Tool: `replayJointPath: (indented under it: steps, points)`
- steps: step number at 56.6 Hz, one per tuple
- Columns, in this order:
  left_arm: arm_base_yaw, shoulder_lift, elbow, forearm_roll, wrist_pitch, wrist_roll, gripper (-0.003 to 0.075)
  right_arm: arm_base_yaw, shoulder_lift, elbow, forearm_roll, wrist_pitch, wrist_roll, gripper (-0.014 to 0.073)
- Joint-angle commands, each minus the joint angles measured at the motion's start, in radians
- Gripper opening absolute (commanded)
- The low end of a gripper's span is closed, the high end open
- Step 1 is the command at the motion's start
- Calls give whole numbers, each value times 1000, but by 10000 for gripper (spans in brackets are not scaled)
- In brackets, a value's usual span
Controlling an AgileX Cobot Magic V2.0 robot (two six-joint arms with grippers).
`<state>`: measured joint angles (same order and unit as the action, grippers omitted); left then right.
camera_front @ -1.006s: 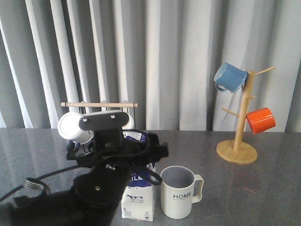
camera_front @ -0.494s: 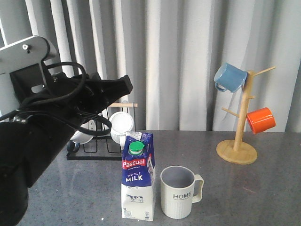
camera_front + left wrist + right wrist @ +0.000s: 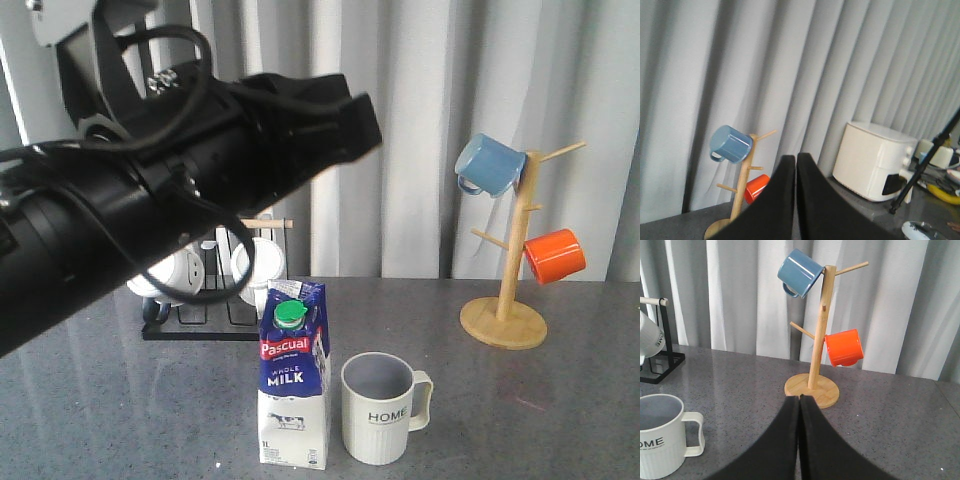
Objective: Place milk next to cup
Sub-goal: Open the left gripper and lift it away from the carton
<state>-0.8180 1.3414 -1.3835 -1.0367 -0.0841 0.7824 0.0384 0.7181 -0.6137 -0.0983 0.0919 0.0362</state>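
Milk [image 3: 292, 385] stands upright near the table's [image 3: 560, 420] front edge, just beside the cup [image 3: 380, 408], so the placing looks done. Left claw [image 3: 796, 165] is closed and empty, raised high; right claw [image 3: 800, 405] closed, empty.

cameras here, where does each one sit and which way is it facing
Front view: looks forward over the table at the milk and the cup; the raised left arm fills the upper left.
Left wrist view: rides the raised left arm, facing the curtain; the shut left gripper shows.
Right wrist view: low over the table, facing the mug tree; the shut right gripper shows.
Shared: all three show the mug tree.
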Motion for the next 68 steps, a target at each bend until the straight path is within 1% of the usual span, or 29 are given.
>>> replayJointPath:
  steps: [1,4,6,11,15,18,21,24,28,39,45,51,58,68]
  points:
    - [-3,-23,17,177,60,-93,-7,-5,-5,-26,-10,-74,0,-8]
    - [-3,-38,64,342,84,-211,-7,-5,-5,-26,-10,-74,0,-8]
    - [-1,-51,92,433,91,-320,-7,-5,-5,-26,-10,-74,0,-8]
    - [20,-101,201,746,71,-626,-7,-5,-5,-26,-10,-74,0,-8]
    - [55,-156,297,936,47,-821,-7,-5,-5,-26,-10,-74,0,-8]
    - [93,-209,369,1005,35,-906,-7,-5,-5,-26,-10,-74,0,-8]
    - [150,-279,454,1012,17,-950,-7,-5,-5,-26,-10,-74,0,-8]
    - [206,-341,530,1009,-8,-960,-7,-5,-5,-26,-10,-74,0,-8]
    - [288,-426,632,1002,-38,-940,-7,-5,-5,-26,-10,-74,0,-8]
    - [498,-678,884,1002,-45,-820,-7,-5,-5,-26,-10,-74,0,-8]
    - [606,-811,994,1002,-52,-824,-7,-5,-5,-26,-10,-74,0,-8]
    - [707,-942,1089,1002,-59,-867,-7,-5,-5,-26,-10,-74,0,-8]
    - [768,-1066,1186,1006,-60,-882,-7,-5,-5,-26,-10,-74,0,-8]
    - [776,-1217,1299,1056,-60,-883,-6,-5,-5,-26,-10,-74,0,-8]
